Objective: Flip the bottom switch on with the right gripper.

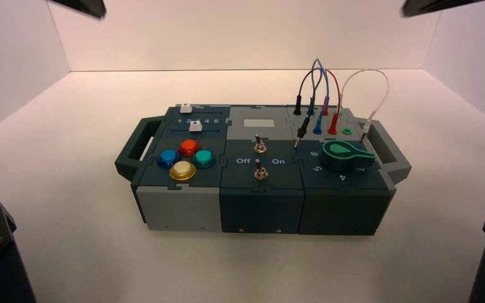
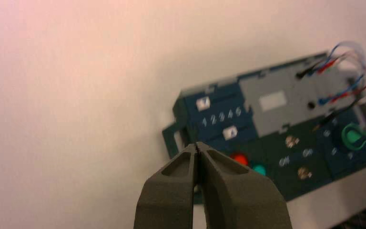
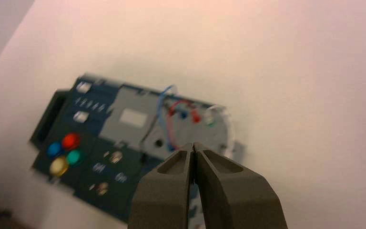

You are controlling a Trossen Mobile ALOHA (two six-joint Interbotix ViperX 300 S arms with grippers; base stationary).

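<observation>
The box [image 1: 183, 208] stands in the middle of the white table. Its middle dark panel bears two small silver toggle switches between the words "Off" and "On". The bottom switch [image 1: 261, 172] is the nearer one; its twin [image 1: 259, 146] sits behind it. In the right wrist view the bottom switch [image 3: 102, 188] shows blurred, far from my right gripper [image 3: 193, 145], which is shut and empty, high above the table off the box's right. My left gripper [image 2: 198, 145] is shut and empty, high off the box's left. Only the arm bases and dark tips of both arms show in the high view.
The box also bears red [image 1: 189, 147], blue [image 1: 167, 158], teal [image 1: 204, 158] and yellow [image 1: 182, 170] push buttons, two white sliders [image 1: 194, 126], a green knob [image 1: 342, 153] and plugged wires [image 1: 319, 95]. Handles stick out at both ends. White walls enclose the table.
</observation>
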